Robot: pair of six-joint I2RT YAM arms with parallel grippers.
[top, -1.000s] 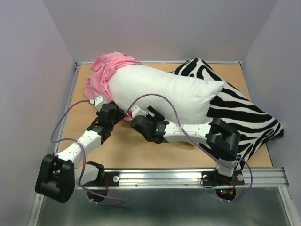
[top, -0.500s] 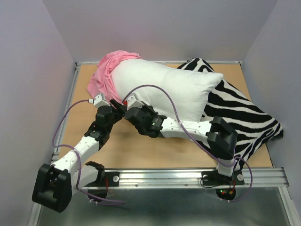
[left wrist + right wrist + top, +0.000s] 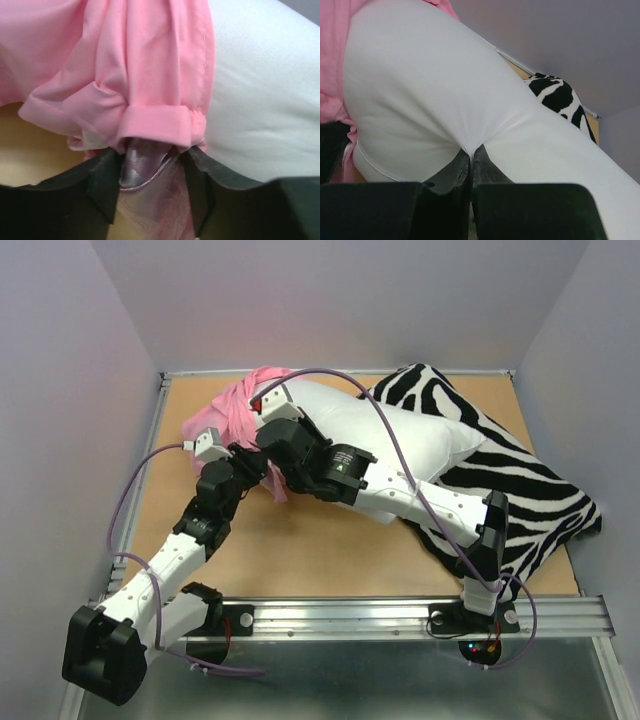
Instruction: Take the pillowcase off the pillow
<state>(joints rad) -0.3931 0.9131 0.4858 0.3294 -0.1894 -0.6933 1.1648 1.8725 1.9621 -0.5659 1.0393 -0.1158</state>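
Observation:
The pink pillowcase (image 3: 215,420) is bunched over the far left end of the white pillow (image 3: 410,435), most of which is bare. My left gripper (image 3: 258,462) is shut on a fold of the pillowcase's near edge; in the left wrist view the shiny fabric (image 3: 125,60) fills the gap between the fingers (image 3: 102,185), with the pillow (image 3: 265,100) to the right. My right gripper (image 3: 265,405) is up at the pillow's left end, pinched shut on white pillow fabric (image 3: 420,90). Pink cloth (image 3: 332,50) shows at the left of the right wrist view.
A black-and-white zebra-striped pillow (image 3: 520,490) lies at the right, partly under the white one; it also shows in the right wrist view (image 3: 555,95). Grey walls enclose the wooden table (image 3: 300,550). A metal rail (image 3: 400,615) runs along the near edge.
My right arm has swung up and to the far left, carrying its pinch of the pillow. The pillowcase has bunched tighter at the left end. My left arm drew slightly back.

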